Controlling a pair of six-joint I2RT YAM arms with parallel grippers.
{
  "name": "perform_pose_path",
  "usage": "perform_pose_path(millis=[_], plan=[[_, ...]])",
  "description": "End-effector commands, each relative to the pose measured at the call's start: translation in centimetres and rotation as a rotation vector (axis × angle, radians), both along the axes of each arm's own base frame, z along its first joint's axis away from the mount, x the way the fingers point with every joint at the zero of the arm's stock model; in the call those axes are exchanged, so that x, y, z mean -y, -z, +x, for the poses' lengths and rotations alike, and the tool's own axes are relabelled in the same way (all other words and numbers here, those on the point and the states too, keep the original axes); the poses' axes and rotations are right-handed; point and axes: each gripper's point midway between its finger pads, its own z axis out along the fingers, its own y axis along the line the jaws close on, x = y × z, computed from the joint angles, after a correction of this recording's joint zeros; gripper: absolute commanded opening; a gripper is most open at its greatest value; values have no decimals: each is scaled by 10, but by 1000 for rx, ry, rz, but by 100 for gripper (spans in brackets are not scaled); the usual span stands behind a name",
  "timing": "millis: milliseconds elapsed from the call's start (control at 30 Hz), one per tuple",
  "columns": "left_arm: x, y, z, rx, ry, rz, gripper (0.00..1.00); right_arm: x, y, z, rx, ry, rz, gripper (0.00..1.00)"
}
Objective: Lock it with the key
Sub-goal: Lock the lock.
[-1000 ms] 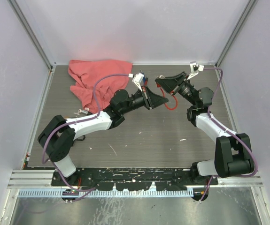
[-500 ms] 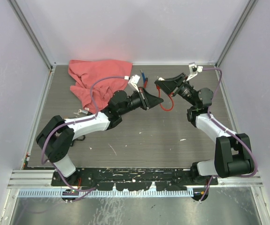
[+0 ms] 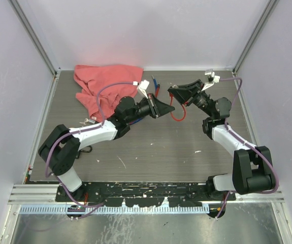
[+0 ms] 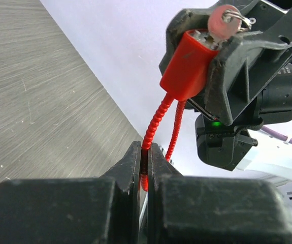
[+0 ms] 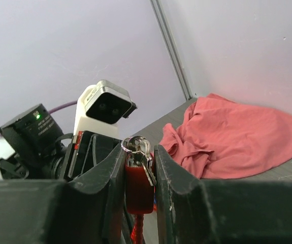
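The red lock body [image 5: 139, 190] sits clamped between my right gripper's [image 5: 139, 152] fingers, above the table at the back middle [image 3: 173, 90]. A key [image 5: 138, 146] on a ring stands at the lock's top end; from the left wrist view its head [image 4: 222, 20] shows above the body [image 4: 189, 58]. The lock's red ribbed cable [image 4: 156, 119] hangs down from the body, and my left gripper [image 4: 144, 152] is shut on one strand of it. In the top view the left gripper [image 3: 169, 108] points right, just below the right one, with the cable loop [image 3: 176, 116] beneath.
A crumpled red cloth [image 3: 102, 86] lies at the back left, also in the right wrist view [image 5: 232, 137]. Small blue and red items [image 3: 156, 83] lie behind the left wrist. A small metal piece [image 3: 89, 121] rests near the left arm. Walls enclose the table.
My left gripper has drawn back a little to the left with the cable in it. The cable loop has swung left with it. The right gripper has barely moved.
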Motion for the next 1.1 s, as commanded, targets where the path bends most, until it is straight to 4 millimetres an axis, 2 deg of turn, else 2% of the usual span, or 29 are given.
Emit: perform_pose_path(millis=[0,133,300,367,633,1067], plan=[[-70,-156,15,374,-202,-344,0,-23,49,-44,-41,-267,-186,3],[-58,-121,2,448,-115,-137,0,-24,44,-50,-30,-319,-223,6],[-63,-93,-3,486,-116,-29,0,-23,43,-57,-22,-332,-276,12],[-63,-93,-5,499,-109,-24,0,-23,46,-60,-22,-347,-287,13],[-59,-96,-7,499,-84,-53,0,-22,55,-66,-31,-369,-315,29],[-60,-79,-15,505,-55,-27,0,-16,33,-72,-26,-407,-328,59]])
